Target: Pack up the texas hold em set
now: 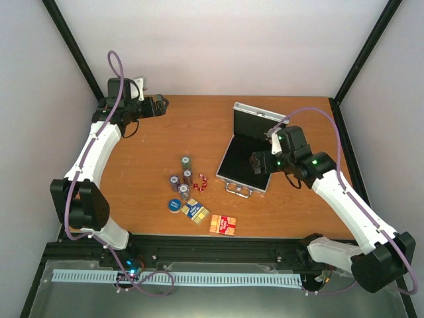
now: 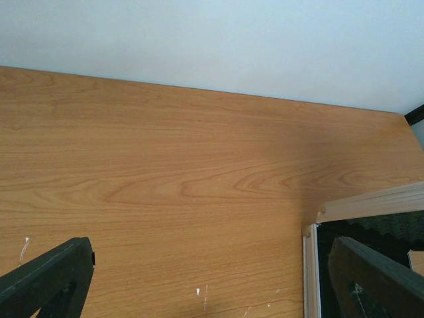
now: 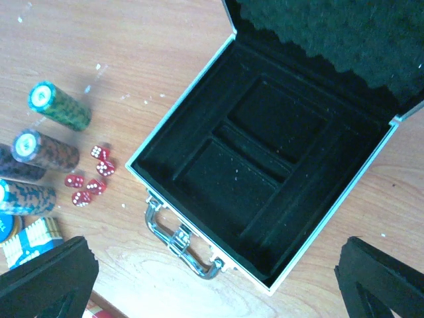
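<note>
Closest to me, at the bottom of the overhead view, the two arm bases sit on a black rail. The left arm (image 1: 93, 159) bends sharply at a dark elbow in the lower left. Its white link stretches to the upper left of the frame, and the wrist turns right along the far edge of the brown wooden table (image 1: 199, 126). The left gripper (image 1: 159, 105) hangs there with its black fingers (image 2: 46, 275) spread wide and nothing between them, well apart from the pieces.

The right arm (image 1: 351, 205) climbs from the lower right corner, slanting up and left, then folds at the wrist. The right gripper (image 1: 255, 161) hovers above the small silver aluminium case with black lining (image 1: 232, 165), right of centre. Its jaws stand fully apart and hold nothing.

The case lies open with its lid (image 1: 258, 116) raised at the far side. Its chrome handle (image 3: 182, 242) faces the near edge, and its moulded compartments are bare.

Everything else is on the table left of the case, near the middle of the frame:
- Four short poker chip stacks (image 1: 182, 179) stand close together.
- Tiny red dice (image 3: 89, 179) are clustered between the stacks and the case.
- A round blue disc (image 1: 174, 205) lies below the stacks.
- A blue-and-yellow card box (image 1: 195, 211) lies just beside the disc.
- A red-and-yellow card box (image 1: 224, 225) lies lower and to the right.
</note>
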Controlling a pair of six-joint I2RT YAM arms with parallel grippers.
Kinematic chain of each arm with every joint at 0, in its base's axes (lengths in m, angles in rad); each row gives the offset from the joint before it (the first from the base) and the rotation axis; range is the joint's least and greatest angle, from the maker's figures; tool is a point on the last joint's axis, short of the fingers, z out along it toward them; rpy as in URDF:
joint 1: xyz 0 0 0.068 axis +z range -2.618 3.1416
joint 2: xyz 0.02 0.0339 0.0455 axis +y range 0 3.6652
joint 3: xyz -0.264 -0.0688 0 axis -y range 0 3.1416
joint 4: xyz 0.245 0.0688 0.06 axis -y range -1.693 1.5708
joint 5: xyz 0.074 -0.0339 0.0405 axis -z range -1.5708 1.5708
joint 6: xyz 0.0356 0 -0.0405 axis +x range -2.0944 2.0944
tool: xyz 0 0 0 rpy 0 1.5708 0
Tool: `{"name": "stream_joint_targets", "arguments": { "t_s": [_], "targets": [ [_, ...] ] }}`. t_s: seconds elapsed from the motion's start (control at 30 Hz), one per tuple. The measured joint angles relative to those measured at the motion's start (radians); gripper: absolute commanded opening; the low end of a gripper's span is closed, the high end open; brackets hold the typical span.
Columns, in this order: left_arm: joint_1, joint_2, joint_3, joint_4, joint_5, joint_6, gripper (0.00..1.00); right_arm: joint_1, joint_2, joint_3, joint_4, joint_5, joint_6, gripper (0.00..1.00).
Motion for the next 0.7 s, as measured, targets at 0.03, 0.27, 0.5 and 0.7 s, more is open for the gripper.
{"name": "stream_joint_targets", "arguments": {
  "t_s": [0.03,0.27,0.5,0.7],
  "targets": [
    [0.0,0.0,0.0,0.0,0.0,0.0,1.0,0.0,-0.012,0.0,0.006,0.0,0.0,1.0],
    [0.0,0.0,0.0,0.0,0.004,0.001,1.0,0.0,-0.027,0.0,0.013,0.002,-0.002,1.0],
    [0.0,0.0,0.0,-0.006,0.008,0.001,1.0,0.0,-0.024,-0.055,0.028,-0.009,-0.006,1.0],
    [0.0,0.0,0.0,-0.034,0.0,0.001,1.0,0.026,0.013,-0.061,0.024,-0.034,-0.023,0.97]
  ]
}}
